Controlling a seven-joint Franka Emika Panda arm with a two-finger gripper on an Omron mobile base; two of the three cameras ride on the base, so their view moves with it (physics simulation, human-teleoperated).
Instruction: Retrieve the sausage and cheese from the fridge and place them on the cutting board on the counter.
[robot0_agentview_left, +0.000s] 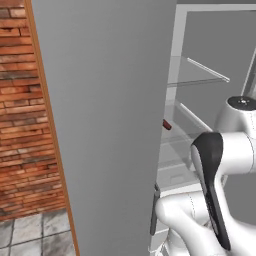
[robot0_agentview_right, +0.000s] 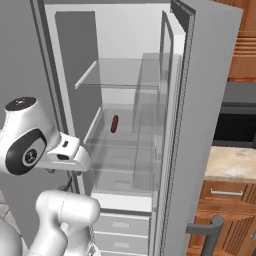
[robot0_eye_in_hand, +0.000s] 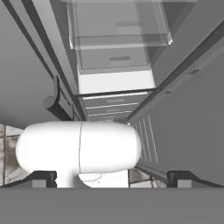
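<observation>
The fridge (robot0_agentview_right: 200, 125) stands open, and every position below is given relative to it. At its left, the arm is folded in front of the cabinet, and the gripper (robot0_eye_in_hand: 112, 177) points down toward the lower drawers with its jaws spread wide and nothing between them. Inside, on a clear middle shelf, the sausage (robot0_agentview_right: 114, 124) lies upright near the centre; from the left base view only its end (robot0_agentview_left: 167, 124) shows past the door edge. The cheese cannot be made out. To the right of the fridge, the counter (robot0_agentview_right: 231, 162) is visible. The step in hand is judged to be the reach for the sausage; the next move calls for raising the gripper to shelf level and aligning it across the link.
</observation>
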